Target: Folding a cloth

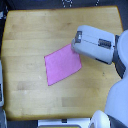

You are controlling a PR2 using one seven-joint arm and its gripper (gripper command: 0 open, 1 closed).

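A plain pink cloth lies flat on the wooden table, near the middle, turned like a diamond. My white arm reaches in from the exterior view's right, and its gripper sits over the cloth's far right corner. The arm's casing hides the fingers, so whether they hold the corner does not show.
The robot's white body fills the exterior view's lower right. Dark floor borders the table along the top and left edges.
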